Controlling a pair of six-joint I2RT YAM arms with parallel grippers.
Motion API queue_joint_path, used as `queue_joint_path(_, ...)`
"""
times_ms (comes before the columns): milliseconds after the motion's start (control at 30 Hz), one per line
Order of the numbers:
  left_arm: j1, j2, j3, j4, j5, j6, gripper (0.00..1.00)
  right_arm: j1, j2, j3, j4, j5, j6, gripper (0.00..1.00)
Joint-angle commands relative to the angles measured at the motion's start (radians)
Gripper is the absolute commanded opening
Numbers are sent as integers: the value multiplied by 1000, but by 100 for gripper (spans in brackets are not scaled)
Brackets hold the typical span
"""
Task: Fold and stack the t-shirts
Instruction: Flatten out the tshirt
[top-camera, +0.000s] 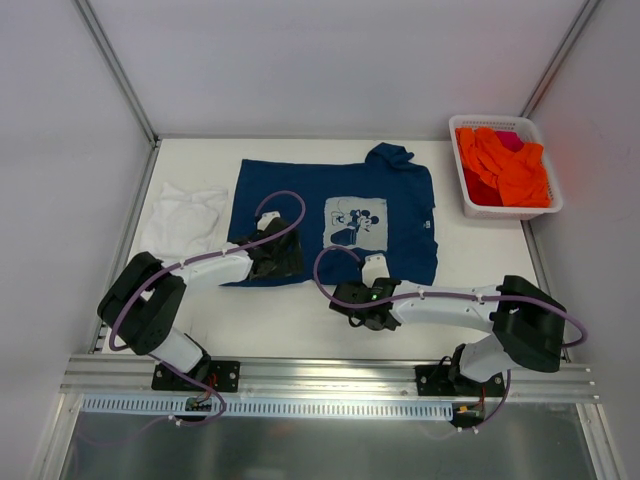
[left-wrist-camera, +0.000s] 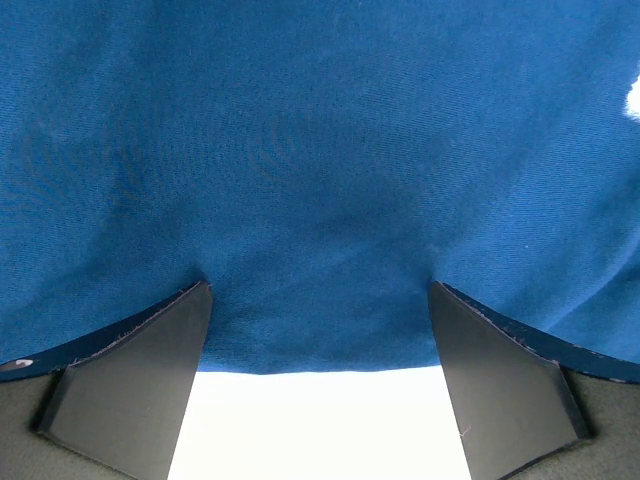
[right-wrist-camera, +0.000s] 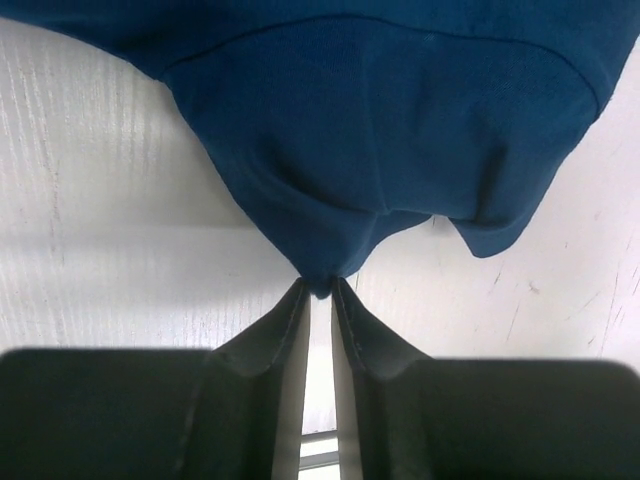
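Note:
The navy t-shirt (top-camera: 300, 195) lies spread on the table, its pale cartoon-mouse print (top-camera: 356, 220) facing up. The white t-shirt (top-camera: 185, 215) lies crumpled to its left. My left gripper (top-camera: 274, 256) rests on the navy shirt's near left edge. In the left wrist view it (left-wrist-camera: 320, 290) is open, with the navy hem (left-wrist-camera: 320, 340) lying between its wide-spread fingers. My right gripper (top-camera: 355, 298) sits at the shirt's near edge. In the right wrist view it (right-wrist-camera: 320, 285) is shut on a pinched point of navy cloth (right-wrist-camera: 400, 120) just above the table.
A white basket (top-camera: 553, 185) with orange and pink clothes stands at the back right. Metal frame posts and pale walls close the table in on the left, right and back. The arm bases sit on a rail (top-camera: 320, 372) at the near edge.

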Motion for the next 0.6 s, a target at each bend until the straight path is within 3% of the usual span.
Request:
queue_joint_path(0,-11,11,11,-2,4,7,91,4,9,25,-34,31,4,17)
queue_joint_path(200,-11,0,3,-1,1,15,91,5,55,26,-30,25,15,18)
queue_joint_path(367,-11,-9,-3,-2,-8,20,91,8,51,40,-26,5,4,1)
queue_joint_path(567,-11,0,2,-1,2,17,91,76,21,157,-249,52,57,0)
